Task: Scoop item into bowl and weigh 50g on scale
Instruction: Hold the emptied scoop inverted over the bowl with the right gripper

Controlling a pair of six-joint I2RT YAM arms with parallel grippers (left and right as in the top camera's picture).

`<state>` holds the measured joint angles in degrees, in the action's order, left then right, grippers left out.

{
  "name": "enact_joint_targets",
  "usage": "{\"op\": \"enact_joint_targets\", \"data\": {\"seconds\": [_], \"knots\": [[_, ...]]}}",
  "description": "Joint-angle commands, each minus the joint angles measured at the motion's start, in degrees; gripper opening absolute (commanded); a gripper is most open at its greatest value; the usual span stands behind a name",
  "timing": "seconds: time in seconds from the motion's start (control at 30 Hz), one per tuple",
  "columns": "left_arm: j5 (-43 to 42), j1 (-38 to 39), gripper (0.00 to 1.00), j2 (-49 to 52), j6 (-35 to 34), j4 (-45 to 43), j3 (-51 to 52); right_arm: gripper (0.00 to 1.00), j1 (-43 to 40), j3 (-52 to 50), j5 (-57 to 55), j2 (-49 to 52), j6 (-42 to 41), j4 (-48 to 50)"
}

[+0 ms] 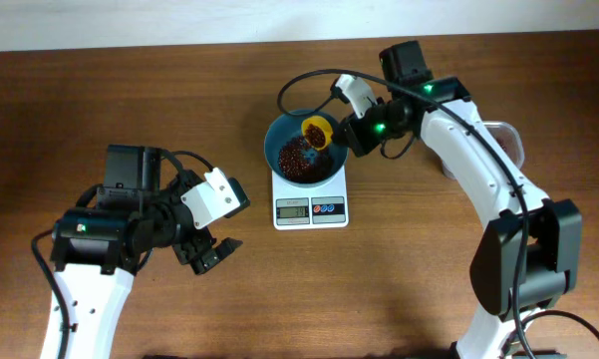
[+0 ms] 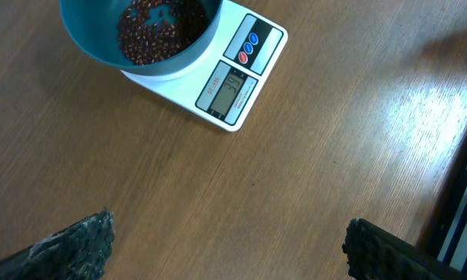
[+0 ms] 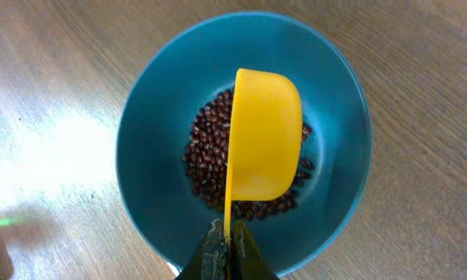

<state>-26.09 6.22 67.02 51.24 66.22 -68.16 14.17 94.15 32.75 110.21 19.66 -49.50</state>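
A brown wooden table (image 1: 179,100) carries the whole arrangement. A small white rectangular kitchen scale (image 1: 310,208) is set about midway along the surface, somewhat nearer its far edge. A round deep teal-blue bowl (image 1: 279,140) is stood on the scale's platform. A loose heap of small dark red-brown beans (image 1: 301,160) is already gathered in the bottom of the bowl, so scooping is judged to be well under way. A yellow plastic measuring scoop (image 3: 264,132) is held on its side directly above the heap, its handle clamped between the closed fingers of the right gripper (image 3: 227,247). Some beans are still left in it. The left gripper (image 1: 211,252) is kept idle toward the surface's left near corner, its jaws spread wide and nothing held. The grey display is lit, and its figures show a weight in the thirties, so the fifty-gram mark has not yet been reached. Pouring in more beans and then checking the reading is judged to be what is left, with beans added or removed as needed.
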Motion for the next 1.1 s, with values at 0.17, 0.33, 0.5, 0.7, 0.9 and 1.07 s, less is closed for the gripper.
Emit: {"op": "enact_joint_targets", "data": {"seconds": [0.17, 0.33, 0.5, 0.7, 0.9, 1.07], "knots": [[0.02, -0.37, 0.99, -0.39, 0.50, -0.11, 0.07, 0.04, 0.96, 1.55, -0.48, -2.23, -0.63, -1.33], [0.02, -0.37, 0.99, -0.42, 0.50, -0.11, 0.07, 0.04, 1.16, 1.62, -0.46, -2.62, -2.14, -1.27], [0.02, -0.37, 0.99, -0.42, 0.50, -0.09, 0.07, 0.04, 1.25, 1.70, -3.23, -2.75, -2.16, -1.97], [0.02, -0.37, 0.99, -0.39, 0.50, -0.11, 0.09, 0.04, 1.20, 1.68, -4.79, -2.84, -2.16, -2.16], [0.02, -0.37, 0.99, -0.39, 0.50, -0.11, 0.07, 0.04, 2.34, 1.73, -6.23, -2.99, -2.16, -2.16], [0.02, -0.37, 0.99, -0.39, 0.50, -0.11, 0.07, 0.04, 2.43, 1.75, -6.69, -3.37, -2.16, -2.16]]}}
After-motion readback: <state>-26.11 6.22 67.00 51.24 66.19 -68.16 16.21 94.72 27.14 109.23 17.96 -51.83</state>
